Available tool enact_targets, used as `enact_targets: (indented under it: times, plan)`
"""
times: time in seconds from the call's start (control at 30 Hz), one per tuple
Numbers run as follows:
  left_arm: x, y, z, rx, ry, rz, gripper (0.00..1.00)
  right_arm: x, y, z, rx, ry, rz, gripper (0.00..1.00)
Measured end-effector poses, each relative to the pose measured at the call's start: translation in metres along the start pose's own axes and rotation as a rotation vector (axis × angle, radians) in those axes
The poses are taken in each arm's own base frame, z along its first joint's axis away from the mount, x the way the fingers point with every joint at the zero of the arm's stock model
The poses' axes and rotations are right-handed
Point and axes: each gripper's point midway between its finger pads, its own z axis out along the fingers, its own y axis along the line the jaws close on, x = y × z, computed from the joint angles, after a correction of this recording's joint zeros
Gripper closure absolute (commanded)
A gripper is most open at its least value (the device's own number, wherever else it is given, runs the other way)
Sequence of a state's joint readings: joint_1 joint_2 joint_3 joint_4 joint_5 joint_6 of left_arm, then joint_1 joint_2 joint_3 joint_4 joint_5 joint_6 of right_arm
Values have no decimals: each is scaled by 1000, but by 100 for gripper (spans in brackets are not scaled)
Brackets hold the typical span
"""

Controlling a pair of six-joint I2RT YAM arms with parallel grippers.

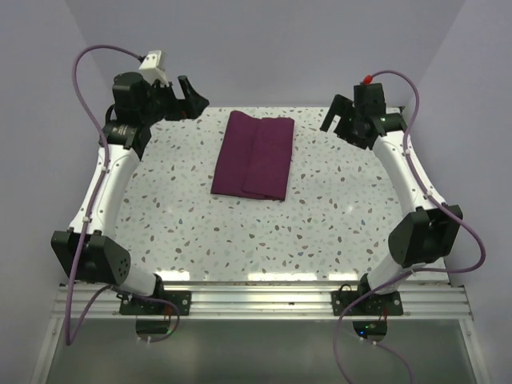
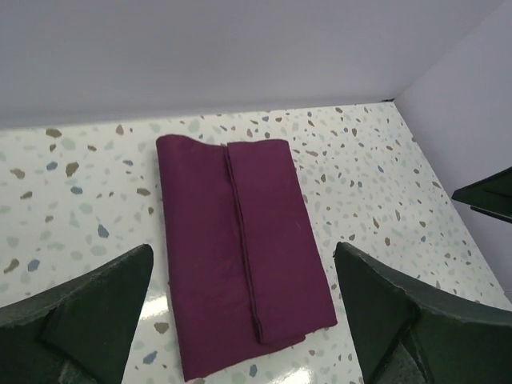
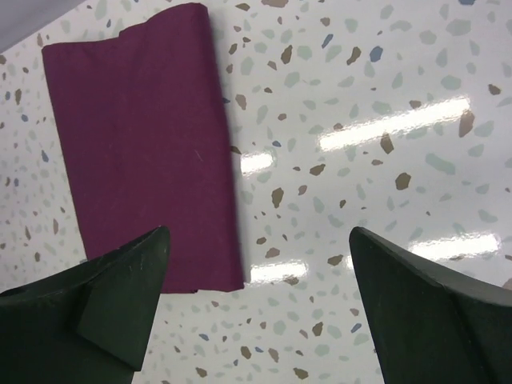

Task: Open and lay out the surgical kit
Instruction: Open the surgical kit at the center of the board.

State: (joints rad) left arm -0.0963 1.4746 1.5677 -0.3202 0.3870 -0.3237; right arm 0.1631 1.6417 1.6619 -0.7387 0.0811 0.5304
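I have the plum cloth wrap (image 1: 254, 156) lying folded and closed on the table (image 1: 320, 232), with none of its contents showing (tray and instruments are presumably inside, but I cannot see them). My left gripper (image 1: 189, 96) hangs off the wrap's far left corner and my right gripper (image 1: 342, 120) off its right side. Both are clear of it, jaws spread wide and empty. The risk I see is pinching more than the top flap's edge (image 2: 240, 240) along the wrap's middle. That could lift the whole bundle and spill whatever is inside, or drag the wrap across the glossy surface.
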Motion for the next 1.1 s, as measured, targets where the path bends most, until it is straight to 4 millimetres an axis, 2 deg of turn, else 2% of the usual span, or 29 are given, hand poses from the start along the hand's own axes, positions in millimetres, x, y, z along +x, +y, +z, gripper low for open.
enact_targets:
  times: [0.1,0.2,0.27,0.33,0.37,0.43,0.53,0.63,0.7,0.83,0.93,1.1]
  plan:
    - [20,6,4,6,36,-107,0,5,9,1,-49,25,37,2]
    - [62,8,9,81,123,-260,0,2,34,0,-147,46,34,2]
    - [92,17,14,62,184,-332,0,-7,63,2,-191,50,-16,2]
    - [117,23,11,22,235,-382,0,-13,106,5,-256,30,-90,2]
    - [122,26,10,-1,246,-393,0,-8,129,6,-292,28,-123,2]
    - [121,30,6,-37,239,-393,1,19,162,6,-327,69,-183,2]
    - [113,30,-6,-78,215,-383,1,63,194,5,-335,148,-274,4]
    - [104,25,-23,-99,175,-364,1,99,221,21,-323,194,-355,6]
    - [102,22,-38,-115,153,-349,1,132,220,36,-276,256,-405,7]
    - [100,20,-61,-153,123,-327,1,187,197,63,-138,371,-492,10]
    - [107,23,-73,-187,125,-311,1,208,184,77,-75,417,-528,13]
    - [121,30,-84,-244,156,-295,1,225,174,99,-23,450,-547,15]
